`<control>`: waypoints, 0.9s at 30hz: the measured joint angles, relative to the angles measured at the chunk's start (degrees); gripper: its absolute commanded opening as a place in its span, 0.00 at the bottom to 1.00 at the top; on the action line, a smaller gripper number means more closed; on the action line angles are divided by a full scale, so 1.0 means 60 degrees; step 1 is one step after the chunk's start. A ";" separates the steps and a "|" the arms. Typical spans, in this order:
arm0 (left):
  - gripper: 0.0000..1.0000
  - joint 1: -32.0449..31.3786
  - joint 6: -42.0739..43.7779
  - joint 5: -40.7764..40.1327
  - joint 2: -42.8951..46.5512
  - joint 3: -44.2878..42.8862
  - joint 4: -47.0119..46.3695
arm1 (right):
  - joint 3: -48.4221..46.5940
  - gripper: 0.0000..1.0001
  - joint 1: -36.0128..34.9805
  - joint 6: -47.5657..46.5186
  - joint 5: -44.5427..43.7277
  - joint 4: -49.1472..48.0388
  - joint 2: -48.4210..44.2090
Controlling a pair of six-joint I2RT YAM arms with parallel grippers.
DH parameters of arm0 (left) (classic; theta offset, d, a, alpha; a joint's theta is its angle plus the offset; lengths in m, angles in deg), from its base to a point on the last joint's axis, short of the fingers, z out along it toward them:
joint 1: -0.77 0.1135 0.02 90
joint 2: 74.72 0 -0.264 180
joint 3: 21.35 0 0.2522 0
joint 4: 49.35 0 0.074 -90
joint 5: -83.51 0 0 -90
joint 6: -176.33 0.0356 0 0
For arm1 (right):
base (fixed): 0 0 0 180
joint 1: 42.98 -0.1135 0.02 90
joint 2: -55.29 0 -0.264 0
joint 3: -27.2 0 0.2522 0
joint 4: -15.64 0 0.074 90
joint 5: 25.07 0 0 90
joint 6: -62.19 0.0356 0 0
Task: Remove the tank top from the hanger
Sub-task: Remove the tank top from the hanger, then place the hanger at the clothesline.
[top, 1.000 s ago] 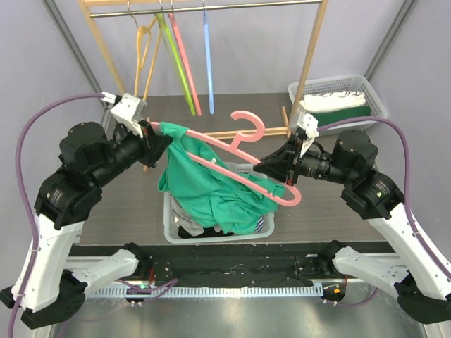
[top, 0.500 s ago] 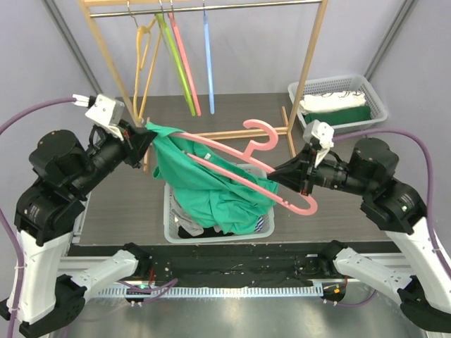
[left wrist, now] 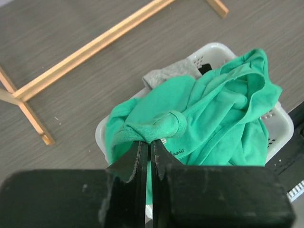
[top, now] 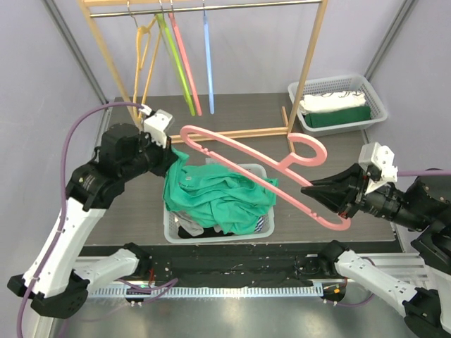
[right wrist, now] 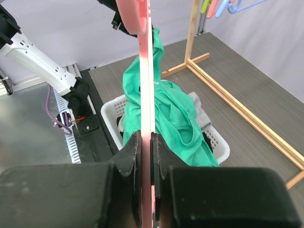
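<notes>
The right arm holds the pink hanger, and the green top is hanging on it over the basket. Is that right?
Not quite. The right gripper does hold the pink hanger, but the green tank top is off it. The top external view shows the hanger bare, while the top lies slumped over the white basket, pinched by the left gripper.

The tank top (top: 218, 201) was bright green, plain except for small dark lettering seen in the left wrist view. The hanger (top: 239, 151) was pink. The basket (top: 169, 229) at lower centre was white, with grey cloth (left wrist: 168, 73) in it. At the top, a pale wooden rack (top: 306, 60) carried a yellow hanger (top: 144, 29), a lime hanger (top: 176, 63), a salmon hanger (top: 184, 62) and a blue hanger (top: 208, 60). The upper-right basket (top: 377, 105) was white, holding white and dark green cloth. The table (top: 246, 113) was dark grey-brown with wood grain.
</notes>
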 measured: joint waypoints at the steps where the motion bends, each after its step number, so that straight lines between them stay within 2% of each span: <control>1: 0.02 -0.0058 0.0036 0.0011 -0.0087 0.0025 0.0040 | -0.0029 0.01 0.0000 0.0000 -0.0047 0.0047 -0.0033; 6: 0.01 -0.0933 0.0324 -0.0055 -0.0423 0.0368 0.0120 | -0.0335 0.01 0.0000 0.0066 -0.0834 0.0219 -0.0018; 15: 0.02 -0.3002 0.1275 -0.0415 -0.1432 0.0262 0.0350 | -0.1585 0.01 0.0000 0.1206 -0.4856 0.0397 0.0787; 21: 0.02 -0.3974 0.1698 -0.1235 -0.2131 0.0798 -0.0011 | -0.1730 0.01 0.0000 0.1967 -0.6615 0.1118 0.1894; 27: 0.01 -0.4364 0.2036 -0.2138 -0.4069 0.0787 0.0211 | -0.1705 0.01 0.0000 0.2379 -0.7777 0.1501 0.2929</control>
